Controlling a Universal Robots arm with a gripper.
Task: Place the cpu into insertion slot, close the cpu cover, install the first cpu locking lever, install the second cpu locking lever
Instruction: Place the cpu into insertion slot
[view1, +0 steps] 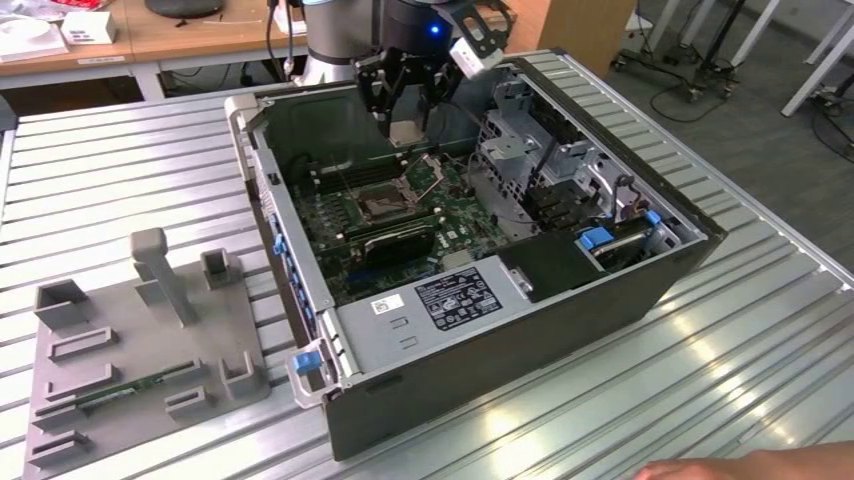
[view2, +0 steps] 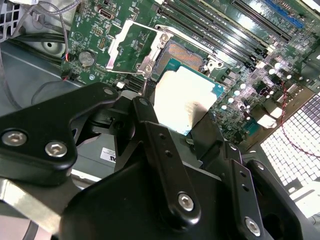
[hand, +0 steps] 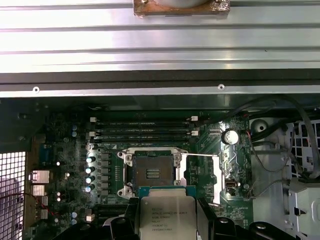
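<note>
The cpu (hand: 166, 214) is a flat square chip with a silvery top on a green edge, and my gripper (hand: 167, 222) is shut on it. In the exterior view the gripper (view1: 403, 122) hangs inside the open computer case, above the far part of the green board. The insertion slot (hand: 152, 173) lies bare, dark in the middle with a silver rim, just beyond the cpu and below it. The cpu cover (hand: 202, 172) stands swung open beside the slot. In the second wrist view the cpu (view2: 186, 97) sits between the black fingers (view2: 150, 130), near the slot (view2: 186, 54) and cover (view2: 131, 42).
The case walls (view1: 267, 190) and a metal drive cage (view1: 534, 150) hem in the board. Long memory slots (hand: 142, 127) run beside the socket. A black block (view1: 394, 243) lies nearer the power supply (view1: 454, 295). A grey fixture (view1: 134, 340) stands at the exterior view's left. A hand (view1: 747, 468) rests at the table's front.
</note>
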